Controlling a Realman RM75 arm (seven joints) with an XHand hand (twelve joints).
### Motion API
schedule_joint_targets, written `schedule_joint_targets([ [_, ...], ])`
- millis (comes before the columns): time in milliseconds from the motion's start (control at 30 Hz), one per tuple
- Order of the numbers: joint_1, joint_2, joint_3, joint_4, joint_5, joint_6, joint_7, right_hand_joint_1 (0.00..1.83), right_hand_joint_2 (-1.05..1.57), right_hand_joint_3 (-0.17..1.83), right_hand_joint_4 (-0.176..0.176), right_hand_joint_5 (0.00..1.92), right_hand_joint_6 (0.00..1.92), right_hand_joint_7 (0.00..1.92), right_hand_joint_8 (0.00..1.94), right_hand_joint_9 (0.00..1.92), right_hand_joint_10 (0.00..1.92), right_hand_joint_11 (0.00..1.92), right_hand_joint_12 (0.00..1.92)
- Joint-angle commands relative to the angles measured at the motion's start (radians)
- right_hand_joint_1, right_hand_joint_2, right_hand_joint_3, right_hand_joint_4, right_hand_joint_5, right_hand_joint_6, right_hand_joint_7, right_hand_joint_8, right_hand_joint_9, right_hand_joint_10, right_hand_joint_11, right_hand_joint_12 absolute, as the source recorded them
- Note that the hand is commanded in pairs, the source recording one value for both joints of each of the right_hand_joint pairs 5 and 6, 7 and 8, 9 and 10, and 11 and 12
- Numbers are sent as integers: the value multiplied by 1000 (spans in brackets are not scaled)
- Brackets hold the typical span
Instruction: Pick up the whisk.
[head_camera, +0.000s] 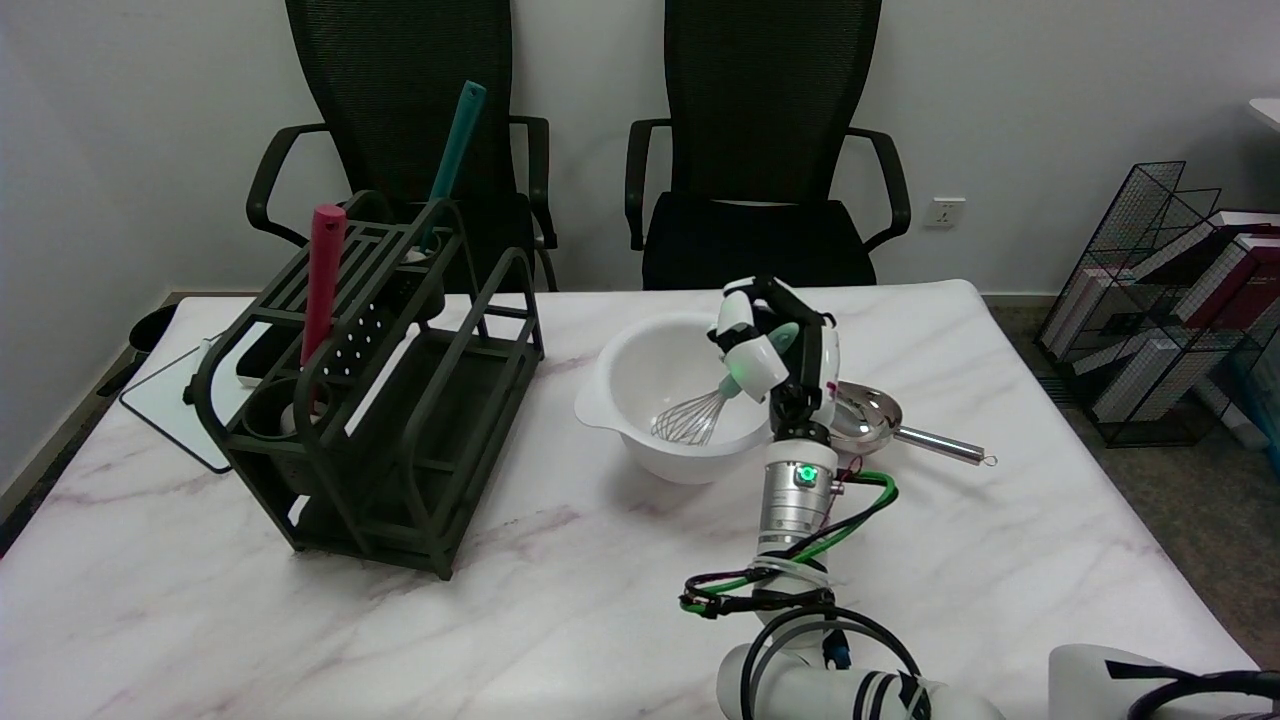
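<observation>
Gripping the whisk (700, 412) by its mint-green handle, the robot hand (775, 350) has its fingers closed around the grip at the right rim of the white mixing bowl (640, 375). Whisk: tilted, wire loops down and to the left inside the bowl; whether the wires touch the bowl's bottom cannot be told. Bowl: on the marble-patterned surface (560, 600), near its middle. Steel pan (870, 415): just right of the bowl, behind the wrist, handle pointing right. Dark green utensil rack (400, 440): on the left part of the surface, holding a pink-handled tool (322, 280) upright and a teal-handled tool (455, 150) leaning right. Two black office chairs (765, 150): behind the surface. Wire book rack (1180, 300): on the floor, far right.
</observation>
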Motion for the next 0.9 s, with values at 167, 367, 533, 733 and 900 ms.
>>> schedule_joint_targets([
  [167, 3, 16, 0, -7, 3, -7, 25, 949, 670, 924, 0, 1387, 1387, 1598, 1598, 1476, 1476, 1099, 1099],
  [367, 3, 18, 0, -7, 1, -7, 25, 910, 265, 697, 0, 1379, 1379, 1552, 1552, 1409, 1409, 1087, 1087],
  [533, 3, 23, 0, -7, -1, -7, 25, 880, 150, 510, 0, 1366, 1366, 1511, 1511, 1393, 1393, 1116, 1116],
  [733, 3, 25, 0, -14, -1, -7, 25, 886, 213, 432, 0, 1423, 1423, 1548, 1548, 1413, 1413, 1128, 1128],
  [900, 3, 27, 1, -16, -2, -7, 25, 888, 277, 424, 0, 1571, 1571, 1642, 1642, 1498, 1498, 1208, 1208],
])
